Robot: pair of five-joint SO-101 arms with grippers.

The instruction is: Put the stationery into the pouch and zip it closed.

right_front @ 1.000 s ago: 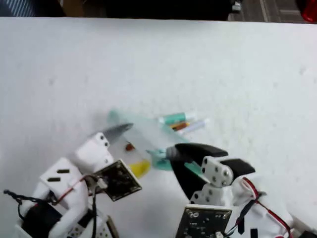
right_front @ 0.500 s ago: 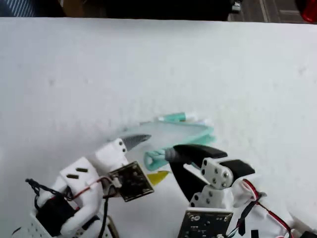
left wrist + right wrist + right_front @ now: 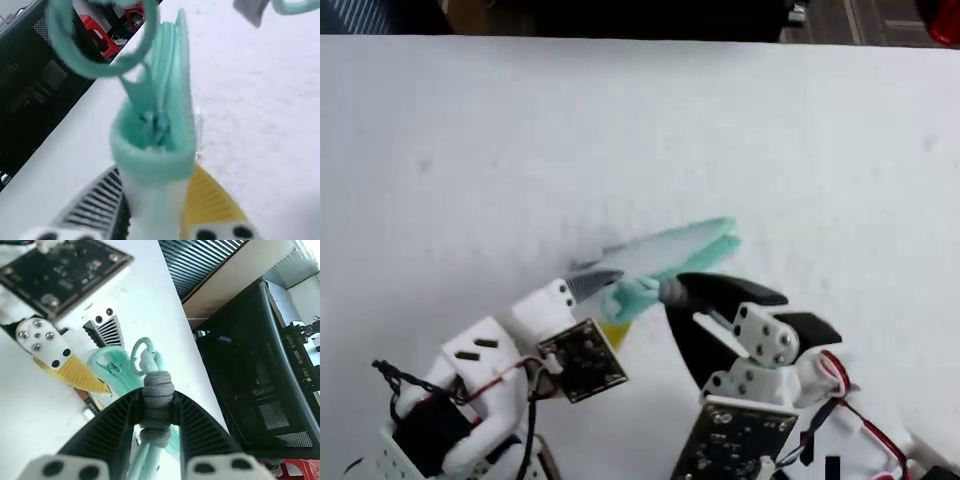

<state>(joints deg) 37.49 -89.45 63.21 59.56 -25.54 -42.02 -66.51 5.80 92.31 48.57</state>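
Left arm: near-left part of the table, its white body angled toward the middle.
Left gripper: closed tight on the near-left end of the pouch, a grey ribbed finger on one side and a yellow finger on the other.
Pouch: mint green, long and slim, in the near middle of the table between the two grippers; it runs from the left gripper off toward the far right. From the left wrist it is seen end-on with the zip line running up the middle, away from the camera. Whether its far end rests on the table, I cannot tell.
Ring: a mint loop at the zip end of the pouch, just beside the pull.
Zip pull: a grey wrapped cord, hanging off the near-left end of the pouch, close to the left gripper.
Right gripper: black fingers pinched narrow on the zip pull, touching it on both sides.
Right arm: near-right part of the table, pointing left toward the pouch.
Behind the table: a dark mesh rack.
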